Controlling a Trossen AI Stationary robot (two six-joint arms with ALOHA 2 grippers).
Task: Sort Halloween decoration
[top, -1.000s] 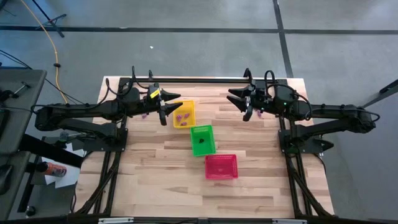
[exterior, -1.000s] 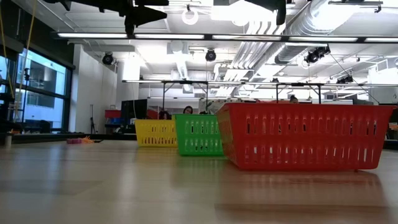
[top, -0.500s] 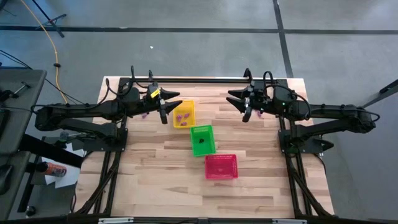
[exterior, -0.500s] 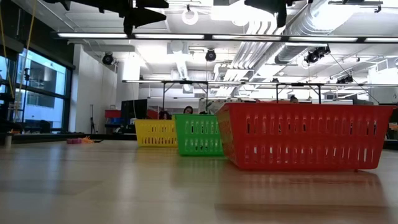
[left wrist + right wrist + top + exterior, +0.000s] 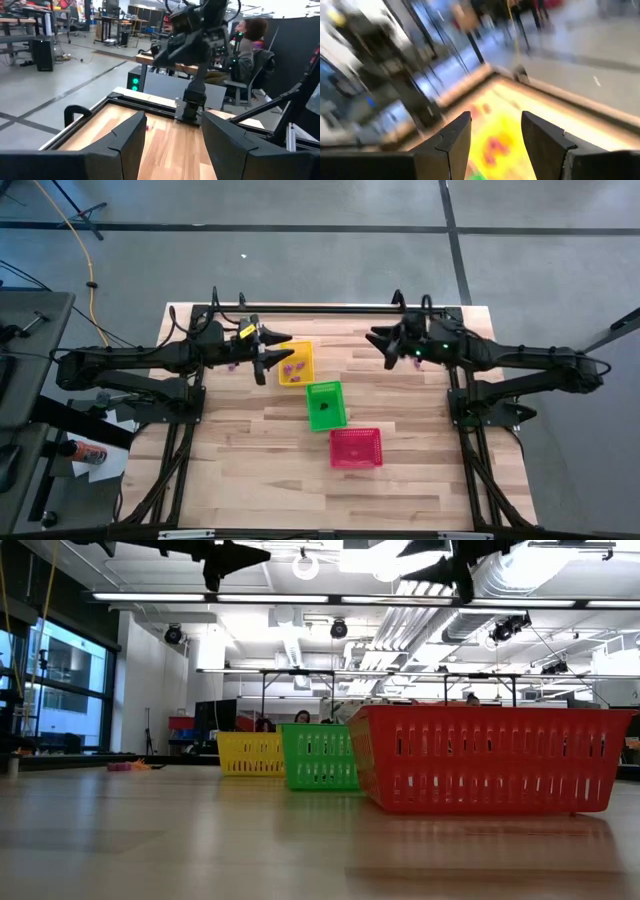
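while three small mesh baskets sit in a slanted row on the wooden counter, both arms hang above its far end with nothing in their grasp. the left pincer is raised just beside the yellow basket, its fingers spread apart and empty. the right pincer is up in the air on the other side, well apart from the baskets, its fingers also parted and holding nothing.

the yellow basket holds a few tiny purple trinkets. next along is the green basket, with a small dark trinket inside. the red basket is nearest the front edge; i cannot tell whether anything lies in it. a little purple and orange piece rests on the counter off to the side of the yellow basket in the low view.

a person sits in a chair in the room beyond the counter.
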